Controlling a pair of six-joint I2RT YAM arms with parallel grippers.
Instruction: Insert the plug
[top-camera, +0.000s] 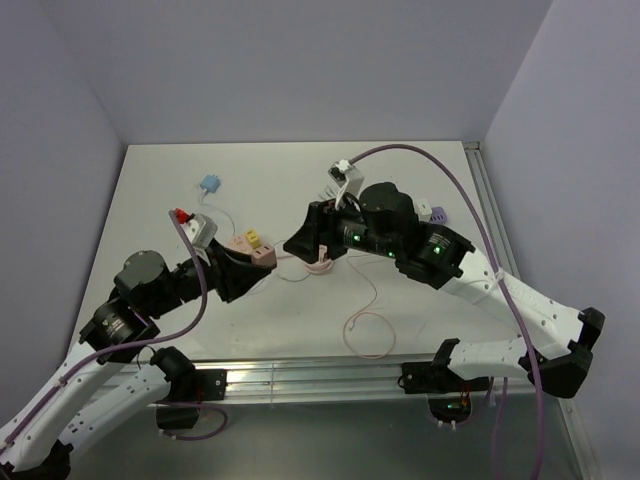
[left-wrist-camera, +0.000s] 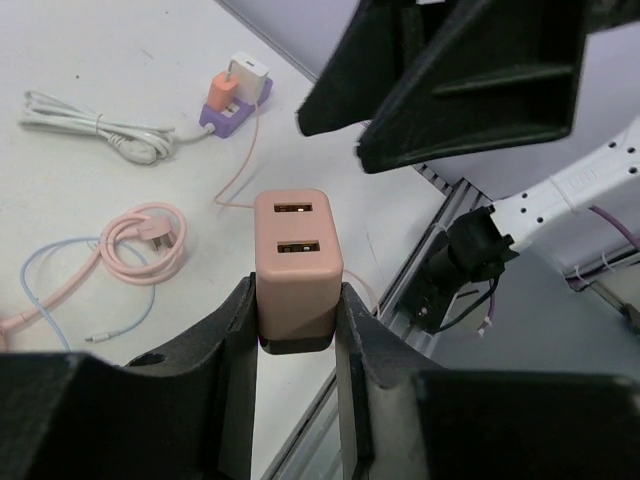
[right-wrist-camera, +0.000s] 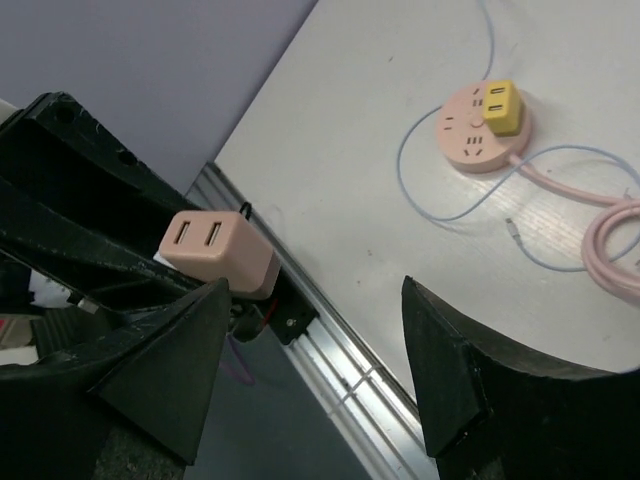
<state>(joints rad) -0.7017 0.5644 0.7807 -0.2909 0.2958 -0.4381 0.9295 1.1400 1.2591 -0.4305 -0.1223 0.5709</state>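
Centrally, pink charger clamped upright between left jaws, two USB ports facing wrist camera, held clear of desk. Right jaws spread wide, grasping nothing, poised just beside charger. Round pink socket hub lies on desk, well apart from held charger, yellow charger seated in it. Coiled pink cable rests on desk nearby.

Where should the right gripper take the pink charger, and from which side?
Probably its port end: the pink charger juts out past the left gripper there, with flat parallel sides free. Come from the port side with the open right gripper, since the left fingers clamp the lower body.
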